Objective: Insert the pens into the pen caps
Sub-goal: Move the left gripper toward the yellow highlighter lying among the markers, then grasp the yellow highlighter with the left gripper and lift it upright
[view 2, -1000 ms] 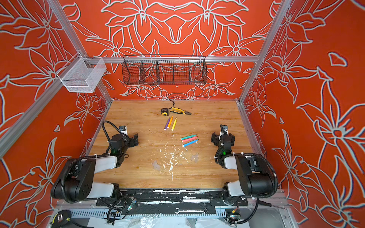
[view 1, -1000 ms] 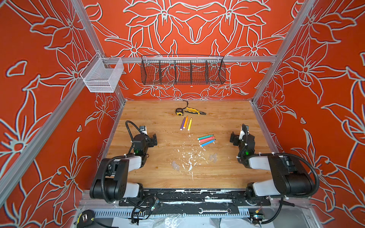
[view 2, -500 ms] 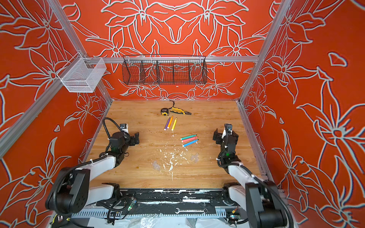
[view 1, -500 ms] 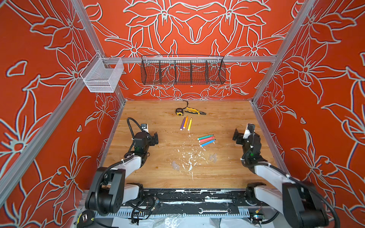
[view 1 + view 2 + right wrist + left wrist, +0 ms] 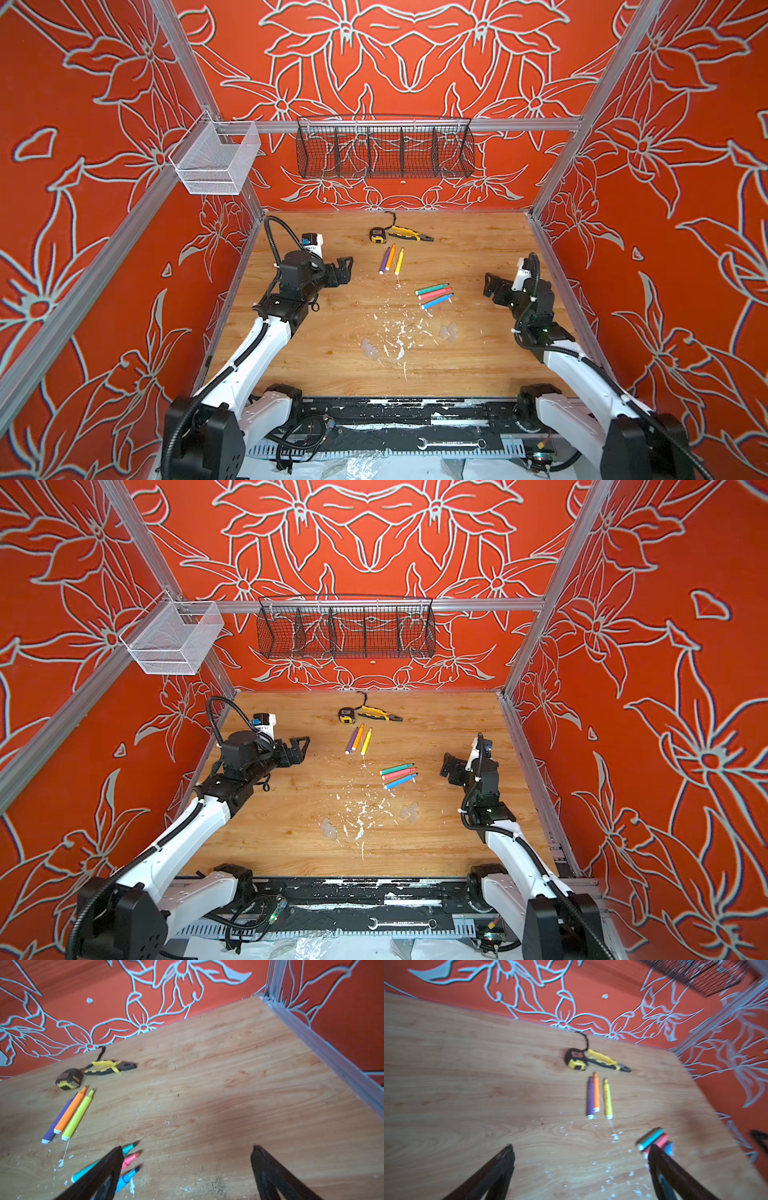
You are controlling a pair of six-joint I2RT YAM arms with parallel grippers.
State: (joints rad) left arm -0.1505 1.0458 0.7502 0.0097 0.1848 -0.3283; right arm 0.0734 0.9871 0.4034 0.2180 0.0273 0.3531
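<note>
Across the middle of the wooden table point(image 5: 478, 232), in both top views, we find the task's things lying loose. The purple, orange and yellow pens point(image 5: 391, 260) lie side by side just above the frame's centre, near a tape measure point(image 5: 377, 235) and pliers point(image 5: 412, 235). The green, pink-red and blue pens point(image 5: 434, 292) lie fanned slightly right of centre. The pen caps point(image 5: 369, 349) are faint. One clear cluster sits below centre and a second cluster point(image 5: 448, 331) sits lower right of centre, with white flecks point(image 5: 399, 332) scattered between them. Every pen looks bare-tipped to us, and none is in a cap.

We see the left gripper point(image 5: 345, 268) left of centre, aimed toward the purple group and apart from it. Its fingers point(image 5: 500, 1167) are spread wide with nothing between them. The right gripper point(image 5: 490, 285) is at the right of the frame, near the green group but not touching it. Its fingers point(image 5: 108, 1167) are equally wide and empty.

We judge this to be the opening reach, with no pairing begun. The next move calls for one gripper to pinch a pen by its barrel and the other to secure a cap, then line the tip up with the cap's mouth. The caps are small and clear, so we expect gripping them among the flecks to be the delicate part.
</note>
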